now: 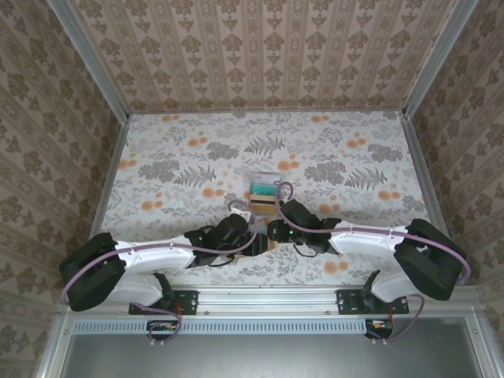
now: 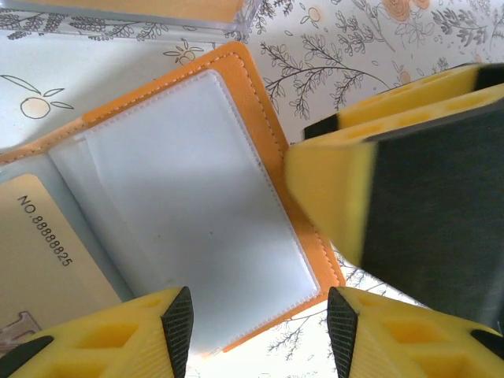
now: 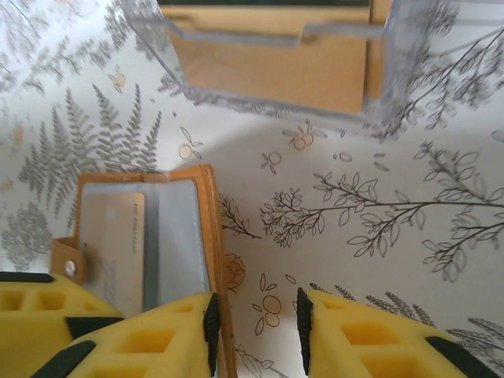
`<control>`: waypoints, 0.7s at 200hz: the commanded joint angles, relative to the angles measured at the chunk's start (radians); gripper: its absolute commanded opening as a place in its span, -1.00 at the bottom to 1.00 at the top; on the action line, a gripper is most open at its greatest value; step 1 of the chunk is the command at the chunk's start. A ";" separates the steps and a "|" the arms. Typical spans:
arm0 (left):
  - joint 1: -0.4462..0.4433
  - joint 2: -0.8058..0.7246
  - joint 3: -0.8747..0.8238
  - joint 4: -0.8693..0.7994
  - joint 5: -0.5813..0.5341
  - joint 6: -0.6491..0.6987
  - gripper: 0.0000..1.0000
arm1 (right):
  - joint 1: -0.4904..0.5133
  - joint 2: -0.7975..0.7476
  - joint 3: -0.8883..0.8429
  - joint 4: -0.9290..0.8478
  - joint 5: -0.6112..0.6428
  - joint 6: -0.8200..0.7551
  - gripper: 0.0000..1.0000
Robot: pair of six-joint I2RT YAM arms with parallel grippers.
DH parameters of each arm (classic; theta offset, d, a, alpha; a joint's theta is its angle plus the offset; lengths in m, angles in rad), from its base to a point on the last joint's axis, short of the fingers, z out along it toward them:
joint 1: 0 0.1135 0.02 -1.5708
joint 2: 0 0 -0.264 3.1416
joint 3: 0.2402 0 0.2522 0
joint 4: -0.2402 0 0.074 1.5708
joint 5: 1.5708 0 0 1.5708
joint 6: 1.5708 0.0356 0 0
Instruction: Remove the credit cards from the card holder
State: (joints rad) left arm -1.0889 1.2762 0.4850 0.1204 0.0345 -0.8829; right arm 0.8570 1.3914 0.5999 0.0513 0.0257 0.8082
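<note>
I have the small orange bifold card holder with grey-blue inner pockets lying open and flat on the floral-patterned tabletop. One pale tan plastic credit card sits in its left pocket, and the right pocket looks empty.

My left claw is released, jaws apart, hovering over the holder's near edge below the empty pocket, so the card lies off to its left. My right claw is released too. Its left finger is over the holder's right border, with the card further left.

To do this well, I think I should press one claw on the empty half to pin the holder. The other claw can then cross to the card's exposed edge and draw it out along the pocket's opening, not upward, so the holder neither lifts nor folds.

The clear plastic tray beyond holds an orange-tan card.
</note>
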 commanded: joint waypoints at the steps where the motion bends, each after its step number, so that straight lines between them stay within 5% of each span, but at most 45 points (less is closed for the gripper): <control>1: -0.006 -0.029 0.005 -0.009 -0.010 -0.001 0.00 | -0.009 -0.074 -0.015 -0.041 0.062 0.005 -0.28; 60: 0.032 -0.223 -0.063 -0.159 -0.079 0.005 -0.14 | -0.005 -0.108 0.051 -0.063 -0.013 -0.046 -0.37; 114: 0.085 -0.336 -0.164 -0.236 -0.111 -0.042 -0.76 | 0.053 -0.014 0.171 -0.075 -0.092 -0.078 -0.51; 140: 0.094 -0.313 -0.180 -0.213 -0.108 -0.042 -0.85 | 0.072 0.083 0.223 -0.080 -0.138 -0.075 -0.53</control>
State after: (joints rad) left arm -1.0050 0.9546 0.3195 -0.0834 -0.0586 -0.9142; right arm 0.9112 1.3941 0.7746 -0.0036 -0.0444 0.7517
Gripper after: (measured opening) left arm 0.089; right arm 0.238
